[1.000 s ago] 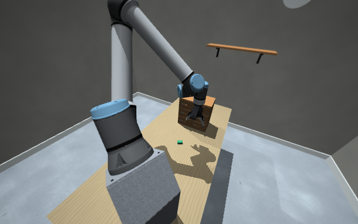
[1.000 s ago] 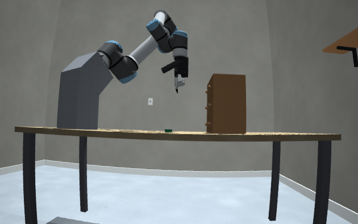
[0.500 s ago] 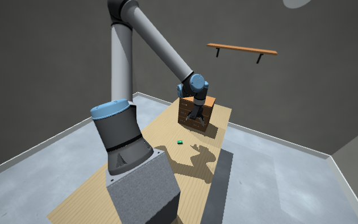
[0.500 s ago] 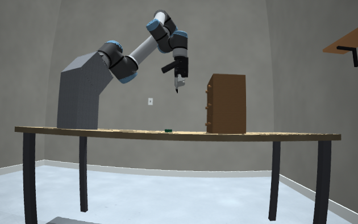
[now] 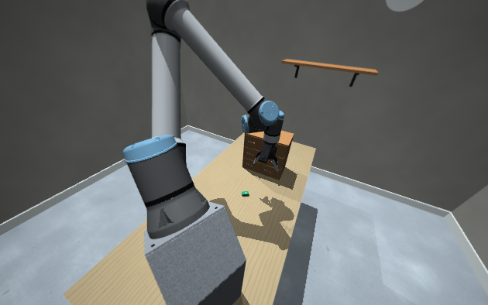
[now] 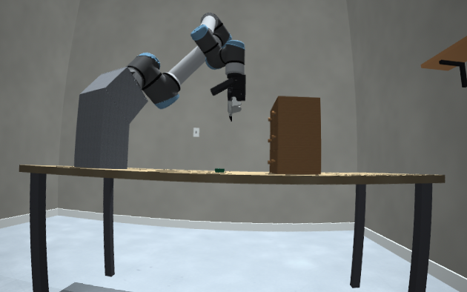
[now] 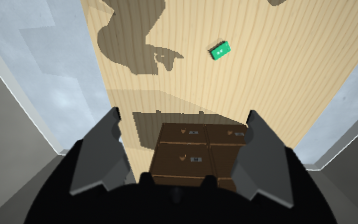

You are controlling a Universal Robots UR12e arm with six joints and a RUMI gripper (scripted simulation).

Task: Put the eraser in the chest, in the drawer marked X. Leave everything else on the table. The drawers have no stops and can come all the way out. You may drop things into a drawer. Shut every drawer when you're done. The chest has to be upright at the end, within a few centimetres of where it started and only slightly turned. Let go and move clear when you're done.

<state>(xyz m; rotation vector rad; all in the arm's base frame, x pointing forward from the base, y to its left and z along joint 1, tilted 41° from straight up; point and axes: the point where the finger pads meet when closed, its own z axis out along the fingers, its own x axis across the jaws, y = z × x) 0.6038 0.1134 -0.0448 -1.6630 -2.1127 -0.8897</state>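
A small green block, the eraser (image 5: 245,193) (image 6: 219,170) (image 7: 220,50), lies on the table in front of the chest. The brown wooden chest (image 5: 286,138) (image 6: 299,135) (image 7: 172,151) stands upright with its drawers shut as far as they show. Its front has small knobs and label plates; the marks are too small to read, so I cannot tell which drawer is X. My gripper (image 5: 266,166) (image 6: 230,119) (image 7: 182,109) is open and empty. It points down, high above the table, in front of the chest's drawer side. It hides part of the chest front in the top view and the wrist view.
The wooden table (image 5: 221,170) (image 6: 181,177) (image 7: 280,65) carries the chest and the eraser. The arm's grey pedestal (image 5: 197,248) (image 6: 100,130) stands at the other end from the chest. A wooden shelf (image 5: 329,66) (image 6: 459,48) is on the wall beyond the chest.
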